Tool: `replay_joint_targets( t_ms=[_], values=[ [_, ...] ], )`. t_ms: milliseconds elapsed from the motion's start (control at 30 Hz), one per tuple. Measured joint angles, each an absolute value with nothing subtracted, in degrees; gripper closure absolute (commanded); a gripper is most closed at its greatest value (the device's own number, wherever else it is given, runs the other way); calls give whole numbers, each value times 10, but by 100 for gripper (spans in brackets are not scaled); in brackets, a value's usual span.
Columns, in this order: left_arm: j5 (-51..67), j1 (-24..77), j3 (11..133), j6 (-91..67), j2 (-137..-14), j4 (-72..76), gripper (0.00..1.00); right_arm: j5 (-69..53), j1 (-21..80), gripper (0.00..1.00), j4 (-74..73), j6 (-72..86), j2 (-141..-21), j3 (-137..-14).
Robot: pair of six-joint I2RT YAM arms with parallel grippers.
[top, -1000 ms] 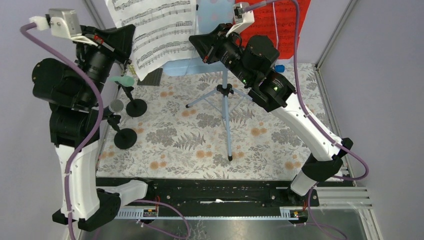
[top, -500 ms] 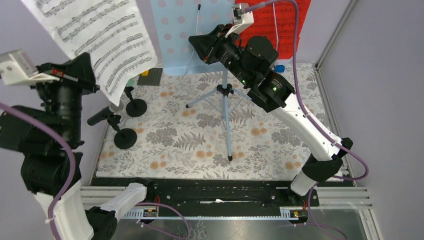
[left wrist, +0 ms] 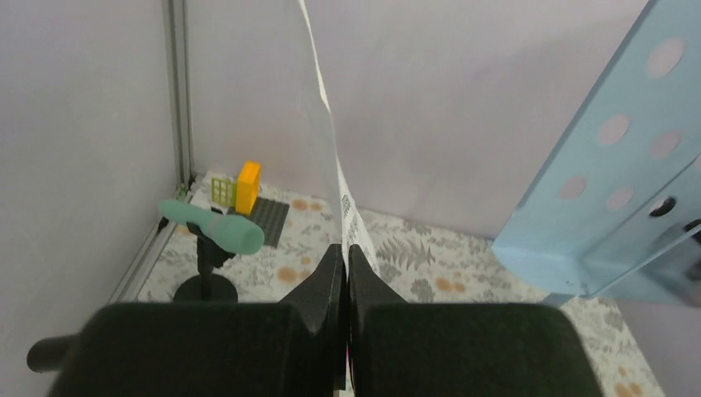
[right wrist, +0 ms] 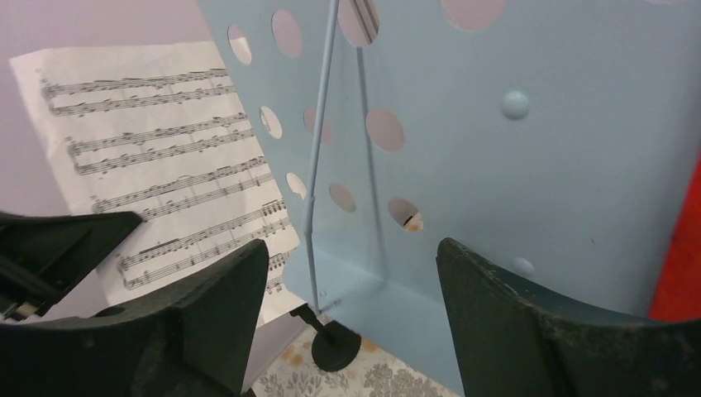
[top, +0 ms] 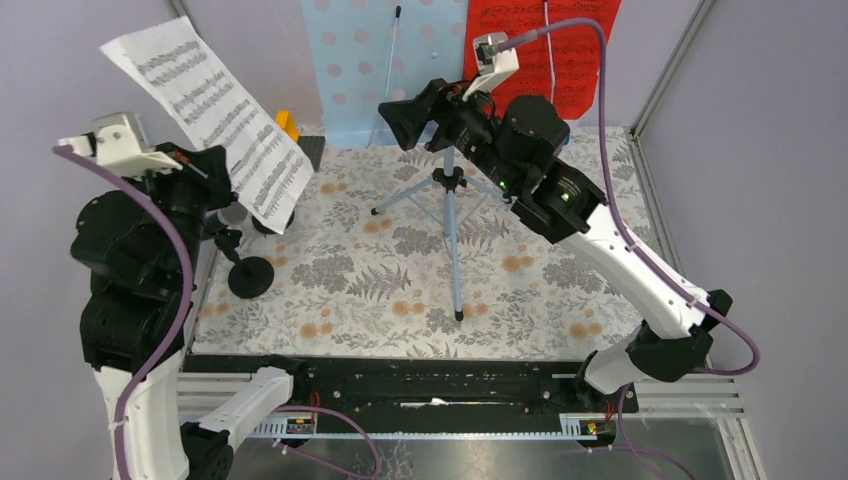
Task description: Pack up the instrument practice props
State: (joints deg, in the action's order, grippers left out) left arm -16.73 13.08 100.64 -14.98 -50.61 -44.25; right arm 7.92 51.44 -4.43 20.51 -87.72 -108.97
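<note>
White music sheet (top: 208,124) clamped in left end effector (left wrist: 345,258) (printed staves, notes).

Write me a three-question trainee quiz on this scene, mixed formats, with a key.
1. True or false: the left tool is shut on the white music sheet.
2. Fill in the blank: the right tool has its jaws ____, with nothing between them.
3. Where is the red music sheet?
A) in the left tool
B) upright at the back, beside the bare panel of the pale blue rack
C) in the right tool

Key: 1 true; 2 open; 3 B.
</note>
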Motion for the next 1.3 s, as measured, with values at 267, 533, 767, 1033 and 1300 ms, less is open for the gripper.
replay_joint_targets(
  t_ms=[267, 533, 767, 1033, 1300],
  values=[
    [-112, 131, 912, -160, -495, -446, 100, 30, 514, 7, -44, 175, -766, -973],
    [-50, 131, 812, -182, -474, -459, 100, 22, 514, 1, -46, 159, -596, -804],
    [10, 131, 735, -211, -438, -459, 100, 49, 514, 0, -66, 161, -465, -662],
    [67, 131, 671, -243, -415, -456, 100, 90, 514, 0, -85, 203, -363, -498],
    [85, 131, 622, -254, -402, -454, 100, 124, 514, 0, -115, 241, -320, -394]
  ],
)
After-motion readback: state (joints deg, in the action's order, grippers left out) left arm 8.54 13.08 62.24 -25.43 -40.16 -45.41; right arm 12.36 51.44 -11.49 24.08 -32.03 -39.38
